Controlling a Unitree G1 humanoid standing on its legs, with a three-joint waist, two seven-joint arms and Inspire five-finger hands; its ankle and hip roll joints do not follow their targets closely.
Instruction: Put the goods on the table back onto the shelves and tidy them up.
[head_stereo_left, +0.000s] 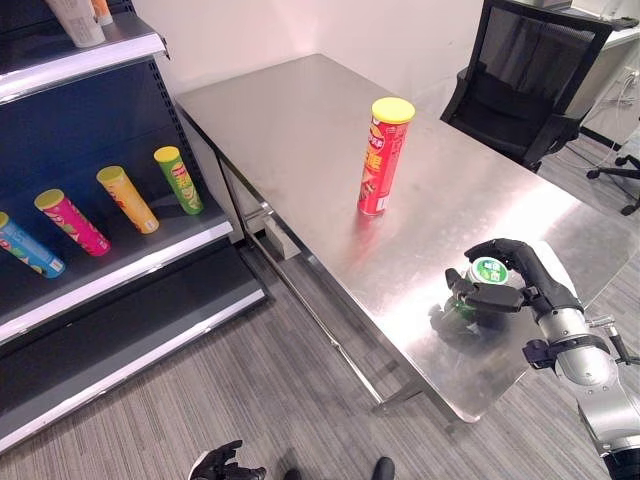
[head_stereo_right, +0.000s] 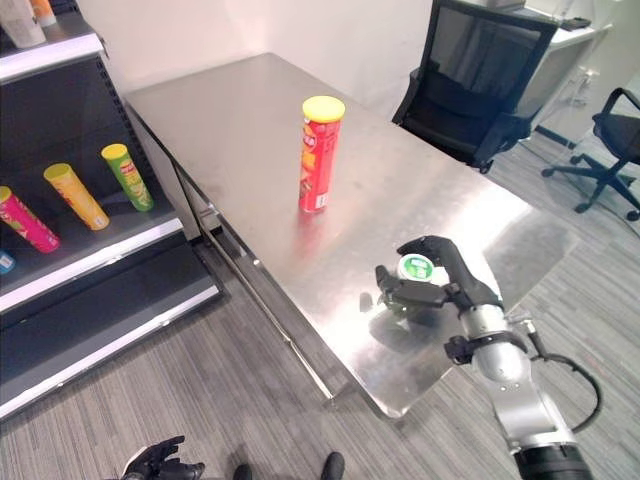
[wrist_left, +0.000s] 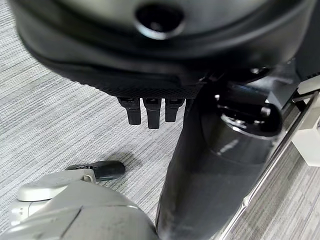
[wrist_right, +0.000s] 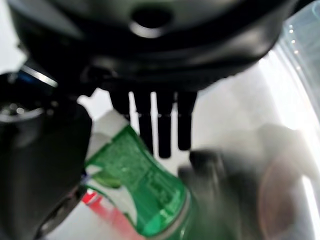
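**Partly restocked: 2 cans left on the table, 1 of them in the right hand**

Largest first, the steel table (head_stereo_left: 300, 120) fills the middle and right of the scene, with the dark shelving unit (head_stereo_left: 110, 300) at its left. On the middle shelf stand 4 snack cans upright: a blue can (head_stereo_left: 28, 246), a pink can (head_stereo_left: 72, 222), a yellow can (head_stereo_left: 127, 199) and a light-green can (head_stereo_left: 178, 180); these appear already put back in a row. At the table's middle a red can with a yellow lid (head_stereo_left: 381, 155) stands upright and untouched. Near the table's near right edge, the right hand (head_stereo_left: 525, 280) has its fingers and thumb curled round a green can (head_stereo_left: 487, 272), lid upward; whether its base touches the table cannot be told. The wrist view shows the green can (wrist_right: 135, 185) between fingers and thumb. The left hand (head_stereo_left: 222, 463) hangs low over the floor, fingers loosely bent, holding nothing. Judged so, roughly 2 placements are left.
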